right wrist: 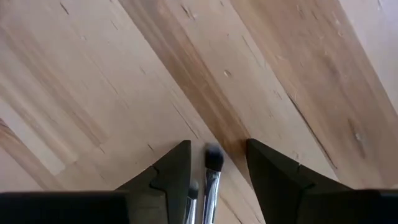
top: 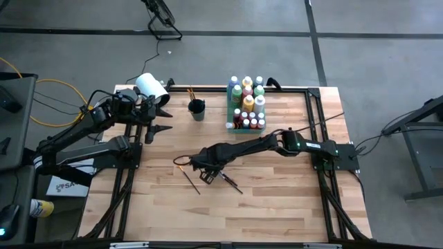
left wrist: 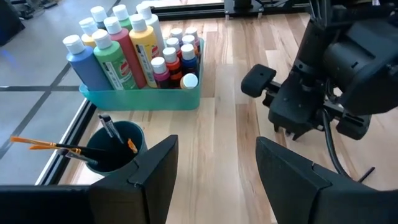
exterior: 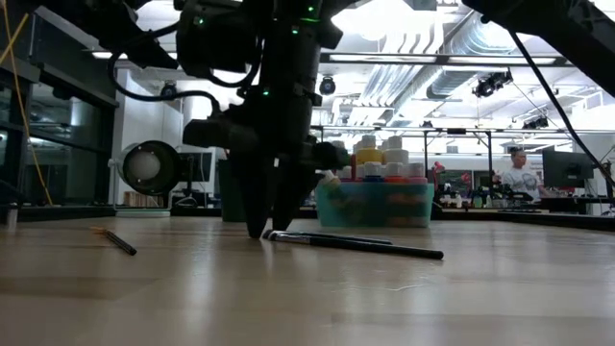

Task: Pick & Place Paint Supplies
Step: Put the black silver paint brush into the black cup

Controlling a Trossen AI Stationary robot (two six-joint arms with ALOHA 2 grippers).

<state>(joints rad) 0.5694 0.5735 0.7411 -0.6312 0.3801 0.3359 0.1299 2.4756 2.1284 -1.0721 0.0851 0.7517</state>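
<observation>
Looking down on your pale wooden desk (top: 277, 207), you see the right arm stretched across its middle, with the right gripper (top: 205, 173) lowered to the surface. Its fingers stand partly apart, one on each side of the bristle end of a thin dark-handled paintbrush (right wrist: 211, 177) lying flat on the wood; whether they touch it you cannot tell. A second brush tip shows just beside the first. Another thin paintbrush (top: 192, 182) lies on the wood just beside that gripper, toward the desk's left edge.

Your left arm waits near the far left corner, the left gripper (top: 160, 120) open and empty beside a large white roll (top: 151, 86). At the far edge sits a translucent green rectangular tray (left wrist: 146, 99) packed with white-capped paint bottles (left wrist: 124, 46) in blue, green, yellow and red. Just beside it stands a dark round cup (left wrist: 115, 146) holding more brushes.
</observation>
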